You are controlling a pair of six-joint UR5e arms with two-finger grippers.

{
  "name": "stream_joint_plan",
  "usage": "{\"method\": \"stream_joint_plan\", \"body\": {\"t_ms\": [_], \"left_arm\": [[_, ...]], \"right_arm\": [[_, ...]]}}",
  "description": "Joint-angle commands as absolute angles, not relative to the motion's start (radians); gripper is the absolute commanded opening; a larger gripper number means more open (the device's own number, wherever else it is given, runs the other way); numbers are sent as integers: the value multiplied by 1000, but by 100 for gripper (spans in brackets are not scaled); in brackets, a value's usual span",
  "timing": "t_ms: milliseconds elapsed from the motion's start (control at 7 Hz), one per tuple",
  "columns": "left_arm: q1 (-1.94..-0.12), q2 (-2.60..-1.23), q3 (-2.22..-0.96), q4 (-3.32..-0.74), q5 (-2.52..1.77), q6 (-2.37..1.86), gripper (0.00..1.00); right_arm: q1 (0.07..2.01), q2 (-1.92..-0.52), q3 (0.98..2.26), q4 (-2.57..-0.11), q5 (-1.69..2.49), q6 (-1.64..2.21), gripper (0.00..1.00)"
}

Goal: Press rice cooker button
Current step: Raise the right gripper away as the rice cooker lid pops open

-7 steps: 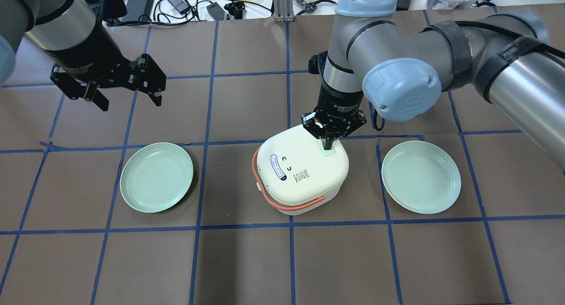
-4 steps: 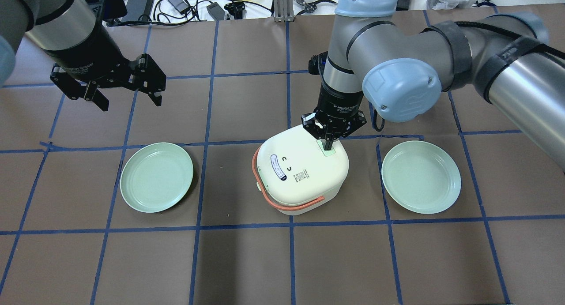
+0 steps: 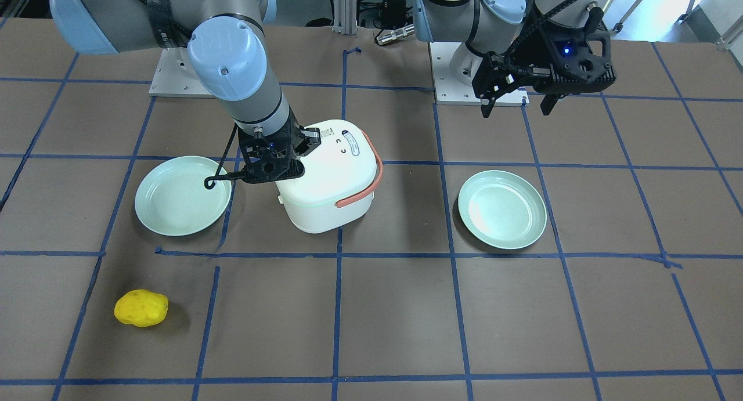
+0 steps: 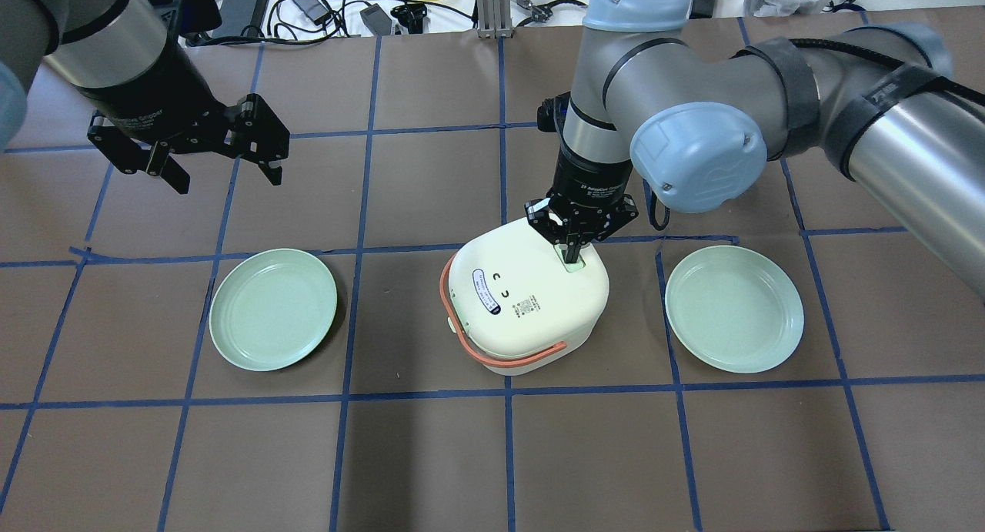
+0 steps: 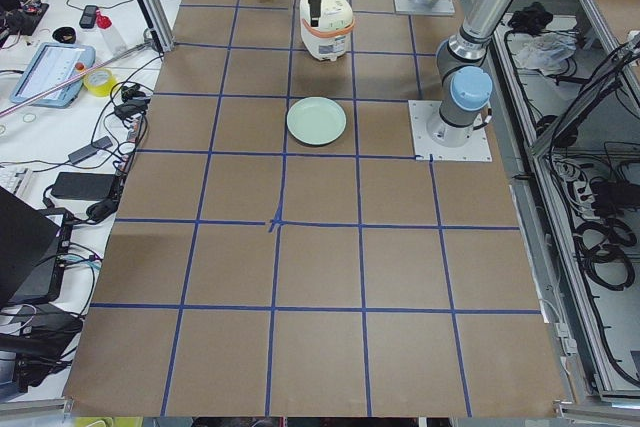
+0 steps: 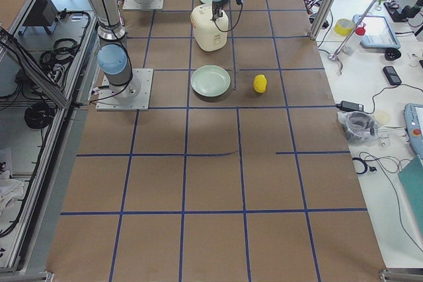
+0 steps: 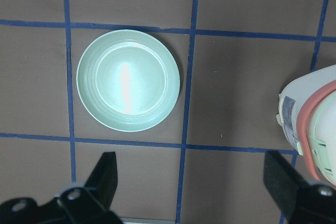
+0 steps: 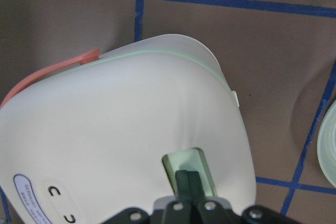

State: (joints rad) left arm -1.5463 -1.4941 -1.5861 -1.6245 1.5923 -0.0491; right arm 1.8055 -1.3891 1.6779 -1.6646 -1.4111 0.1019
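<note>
**Inspector:** Location of the button?

**Observer:** The button (image 8: 189, 158) is a pale green rectangle set in the lid (image 4: 523, 286) of the rice cooker (image 4: 527, 305), at the corner away from the orange handle (image 4: 508, 357). The cooker stands upright on the bench (image 4: 492, 455).

**Inspector:** What is at the button?

**Observer:** The right gripper (image 4: 572, 259) points down onto it at a slight tilt. Its fingers are pressed together into a single tip, and that tip sits on the green rectangle. It pinches nothing. From where I stand I cannot tell how far the button is pushed in.

**Inspector:** The other arm?

**Observer:** The left gripper (image 4: 227, 179) hangs above the bench, well apart from the cooker on the robot's left. Its fingers are spread wide with nothing between them.

**Inspector:** Anything else around the cooker?

**Observer:** Two green plates, one on either side. The left plate (image 4: 273, 309) and the right plate (image 4: 733, 309) both lie flat near the cooker and neither touches it. The handle lies folded down round the cooker's rim on the side facing the left plate. A yellow lump (image 3: 141, 308) lies beyond the right plate, well apart from the cooker and out toward the operators' side.
</note>
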Motion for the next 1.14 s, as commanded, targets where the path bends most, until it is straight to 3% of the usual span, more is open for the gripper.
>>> {"method": "stream_joint_plan", "body": {"t_ms": [0, 286, 429, 571, 714, 857, 1000], "left_arm": [[-1546, -1494, -1586, -1624, 1592, -49, 100], [-1546, -1496, -1586, -1624, 1592, -49, 100], [-1546, -1494, -1586, -1624, 1592, -49, 100], [-1546, -1494, -1586, -1624, 1592, -49, 100], [-1546, -1494, -1586, -1624, 1592, -49, 100], [-1546, -1494, -1586, -1624, 1592, -49, 100], [-1546, -1494, -1586, -1624, 1592, -49, 100]], "right_arm": [[1805, -1391, 1668, -1663, -1408, 109, 0], [1805, -1416, 1625, -1649, -1411, 200, 1], [1805, -1428, 1577, -1626, -1411, 266, 10], [1804, -1431, 1512, -1596, -1416, 294, 34], [1790, -1430, 1446, -1597, -1422, 328, 76], [1778, -1428, 1404, -1597, -1440, 339, 100], [1755, -1427, 1393, -1598, -1454, 336, 100]]}}
